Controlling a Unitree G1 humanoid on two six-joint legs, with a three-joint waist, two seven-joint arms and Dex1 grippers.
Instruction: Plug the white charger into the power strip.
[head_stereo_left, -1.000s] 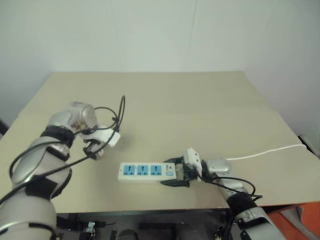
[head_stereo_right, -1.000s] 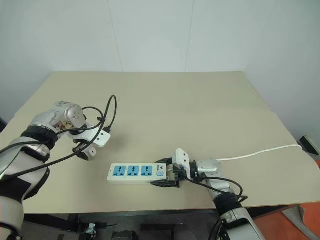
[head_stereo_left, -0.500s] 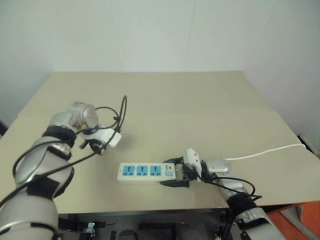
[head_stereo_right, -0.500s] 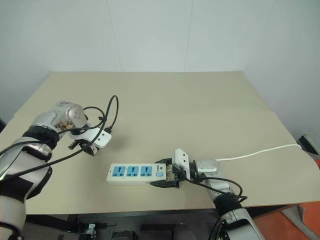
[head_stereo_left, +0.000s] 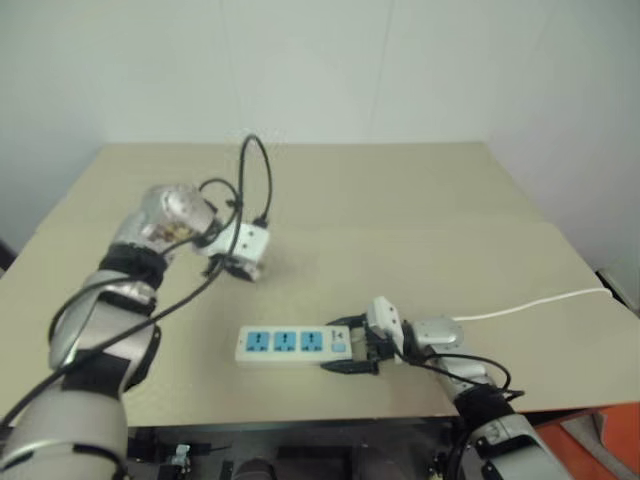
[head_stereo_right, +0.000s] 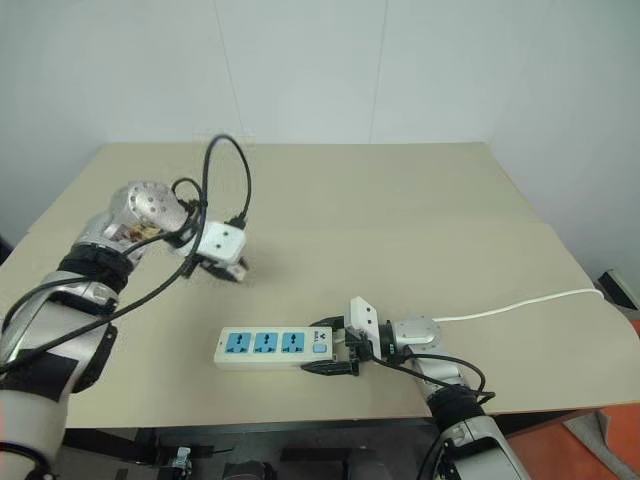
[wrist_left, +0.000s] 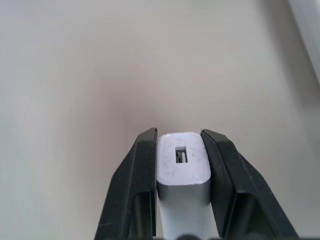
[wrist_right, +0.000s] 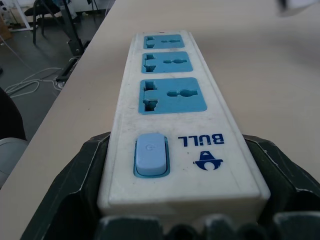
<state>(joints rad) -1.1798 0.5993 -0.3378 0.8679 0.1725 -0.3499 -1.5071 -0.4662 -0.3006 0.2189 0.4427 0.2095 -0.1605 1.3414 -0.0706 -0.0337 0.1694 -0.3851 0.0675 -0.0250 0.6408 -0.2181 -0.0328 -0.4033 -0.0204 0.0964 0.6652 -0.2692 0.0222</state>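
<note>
On a plain beige table (head_stereo_right: 400, 200) before a pale wall (head_stereo_right: 300, 70), the power strip (head_stereo_right: 272, 345) lies near the front edge, its switch end clamped by the right gripper (head_stereo_right: 335, 352), while the left gripper (wrist_left: 181, 165), apparently raised above the table, pinches the white charger (wrist_left: 183, 165).

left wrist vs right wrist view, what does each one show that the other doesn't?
Left wrist view alone: the white charger clamped between the left gripper's two black fingers, its slotted end facing the camera, above bare table. Right wrist view alone: the power strip lying lengthwise with three blue sockets, a pale blue switch and a printed logo, its switch end between the right gripper's fingers; floor and chair legs beyond the table edge. Shared: the beige tabletop.
</note>
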